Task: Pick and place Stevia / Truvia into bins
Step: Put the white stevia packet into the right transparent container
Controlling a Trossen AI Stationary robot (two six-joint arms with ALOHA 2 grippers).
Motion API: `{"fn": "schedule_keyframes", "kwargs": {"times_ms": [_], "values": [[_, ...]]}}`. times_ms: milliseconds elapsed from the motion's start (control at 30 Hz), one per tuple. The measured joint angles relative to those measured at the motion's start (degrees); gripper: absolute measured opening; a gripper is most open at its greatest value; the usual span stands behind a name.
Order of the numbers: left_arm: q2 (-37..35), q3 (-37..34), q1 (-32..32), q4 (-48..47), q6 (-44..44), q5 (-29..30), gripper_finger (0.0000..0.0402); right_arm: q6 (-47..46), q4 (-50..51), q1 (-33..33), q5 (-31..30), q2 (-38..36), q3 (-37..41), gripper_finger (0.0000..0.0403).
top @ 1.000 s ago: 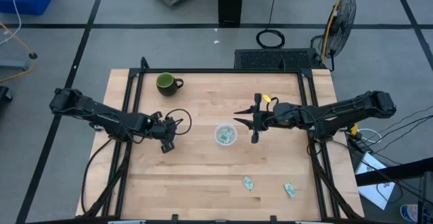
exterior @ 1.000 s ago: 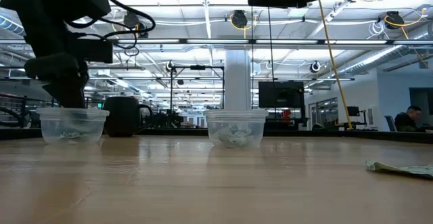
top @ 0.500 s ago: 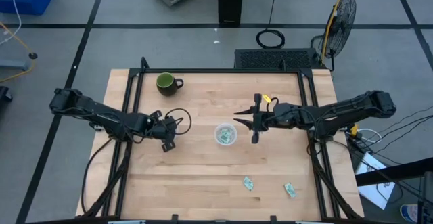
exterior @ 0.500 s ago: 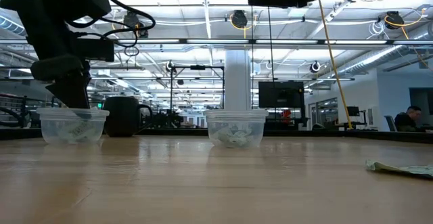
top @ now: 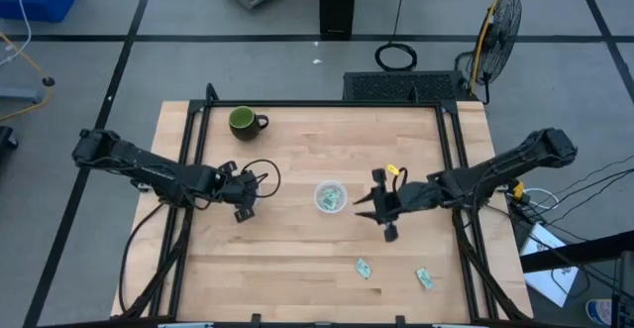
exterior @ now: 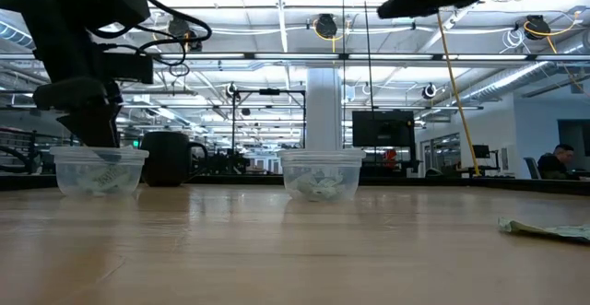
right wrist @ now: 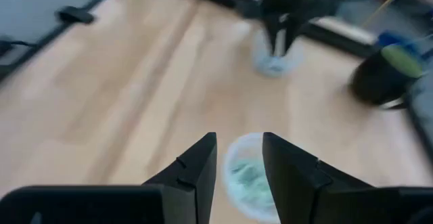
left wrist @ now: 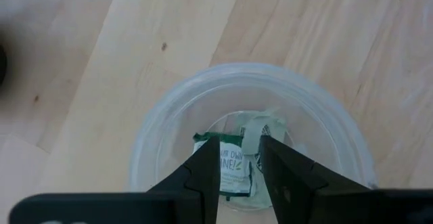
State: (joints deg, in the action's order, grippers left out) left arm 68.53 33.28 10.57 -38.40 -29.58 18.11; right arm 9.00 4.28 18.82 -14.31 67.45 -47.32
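Note:
Two clear cups stand on the table. The left cup [left wrist: 250, 143] [exterior: 100, 170] sits under my left gripper [left wrist: 240, 173] [top: 243, 207], which hovers open just above its rim with packets [left wrist: 233, 173] lying on the cup's bottom below the fingers. The middle cup [top: 330, 196] [right wrist: 249, 176] [exterior: 321, 175] holds several pale green packets. My right gripper [top: 379, 209] [right wrist: 239, 160] is open and empty, raised to the right of the middle cup. Two loose packets [top: 364, 267] [top: 425, 278] lie flat near the table's near edge; one [exterior: 544, 229] shows in the low view.
A dark green mug [top: 243, 122] [right wrist: 389, 75] stands at the far left of the table. A black frame [top: 451, 150] borders the table. Bare wood [top: 297, 259] lies between the cups and the near edge. A person [exterior: 556, 162] sits far off in the room.
My right gripper has moved from beside the middle cup toward the table's near edge and a little to the right, still raised and open. My left gripper has stayed over the left cup.

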Motion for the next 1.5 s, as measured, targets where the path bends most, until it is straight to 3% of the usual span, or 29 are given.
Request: {"fn": "schedule_keyframes", "kwargs": {"times_ms": [300, 600, 867, 967, 1133, 1233, 1333, 1500], "values": [[0.0, 9.2, 0.0, -8.5, -2.1, 1.3, 0.0113, -11.9, 15.5, 1.2, 16.5, 7.0, -7.9, 0.0123], [0.0, 15.4, 0.0, -7.7, 2.7, 6.4, 0.0113, -13.5, 18.2, 3.3, 28.8, 16.8, -7.0, 0.0123], [0.0, 15.4, 0.0, -7.5, 3.8, 7.5, 0.0113, -16.4, 21.0, 6.8, 29.5, 18.0, -7.1, 0.0123], [0.0, 15.4, 0.0, -7.5, 3.8, 7.5, 0.0113, -23.7, 29.4, 7.4, 31.1, 17.5, -7.0, 0.0123], [0.0, 15.4, 0.0, -7.3, 3.7, 7.5, 0.0113, -47.0, 42.2, 7.6, 46.2, 17.4, -7.0, 0.0123], [0.0, 15.4, 0.0, -6.8, 2.8, 7.5, 0.0113, -52.7, 43.7, 9.1, 51.8, 17.4, -7.0, 0.0123], [0.0, 15.4, 0.0, -6.6, 1.5, 7.6, 0.0113, -53.9, 43.6, 10.8, 53.6, 17.4, -7.0, 0.0123], [0.0, 15.4, 0.0, -6.4, -0.1, 7.6, 0.0113, -56.6, 41.6, 12.5, 50.7, 18.4, -5.8, 0.0123]]}}
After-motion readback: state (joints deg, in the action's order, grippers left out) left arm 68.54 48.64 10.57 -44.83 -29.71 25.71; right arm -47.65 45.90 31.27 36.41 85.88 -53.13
